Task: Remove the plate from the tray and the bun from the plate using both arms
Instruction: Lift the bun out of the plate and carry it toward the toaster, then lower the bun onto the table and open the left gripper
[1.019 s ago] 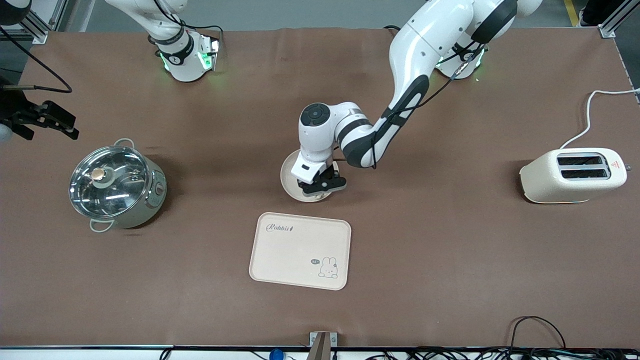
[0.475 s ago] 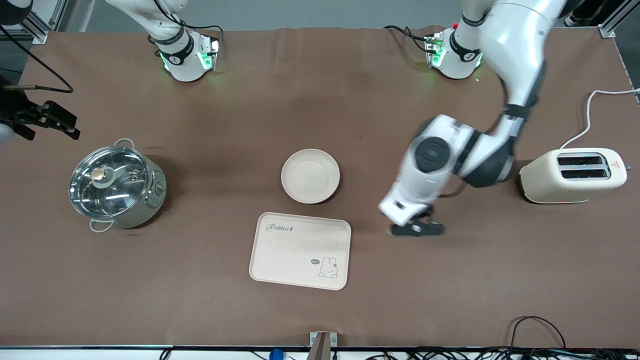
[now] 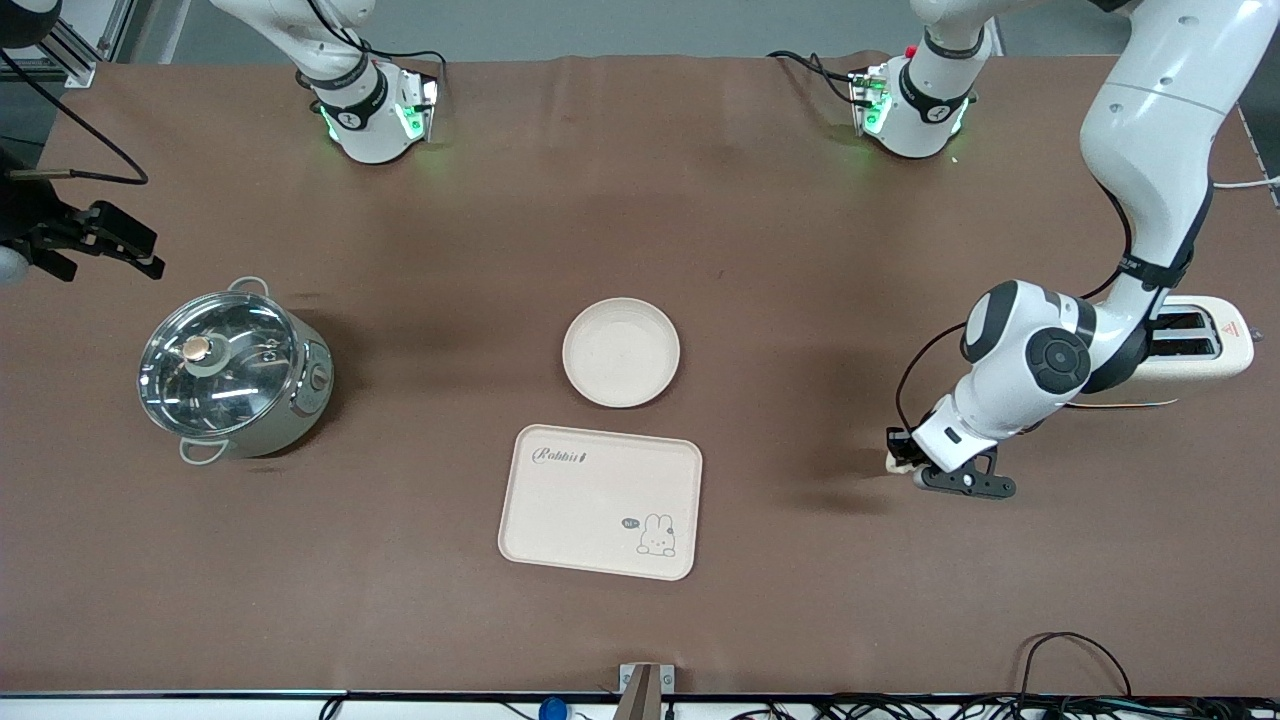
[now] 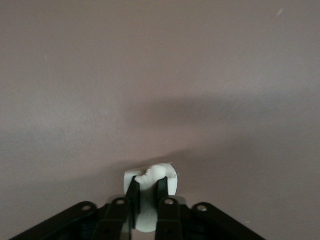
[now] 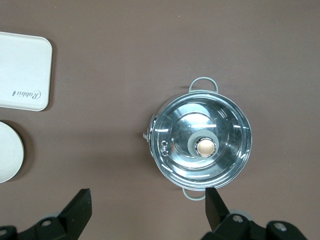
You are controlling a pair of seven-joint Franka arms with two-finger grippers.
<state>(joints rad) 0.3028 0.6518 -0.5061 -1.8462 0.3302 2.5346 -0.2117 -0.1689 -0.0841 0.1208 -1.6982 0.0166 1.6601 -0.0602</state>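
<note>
The round cream plate (image 3: 620, 352) stands empty on the brown table, just farther from the front camera than the rectangular Rabbit tray (image 3: 600, 500), which is also empty. My left gripper (image 3: 902, 463) is shut on the pale bun (image 3: 893, 462), low over bare table between the tray and the toaster. In the left wrist view the bun (image 4: 162, 175) sits pinched between the black fingers (image 4: 133, 192). My right gripper (image 3: 120, 250) waits open and empty, high over the right arm's end. Its wrist view shows the tray (image 5: 25, 70) and the plate's edge (image 5: 7, 160).
A steel pot with a glass lid (image 3: 232, 372) stands toward the right arm's end and shows in the right wrist view (image 5: 202, 145). A cream toaster (image 3: 1205, 350), partly covered by the left arm, stands at the left arm's end with its white cable (image 3: 1180, 225).
My left arm has swung from over the plate toward the toaster's end, carrying the bun. The plate now shows empty. The right arm has not moved.
</note>
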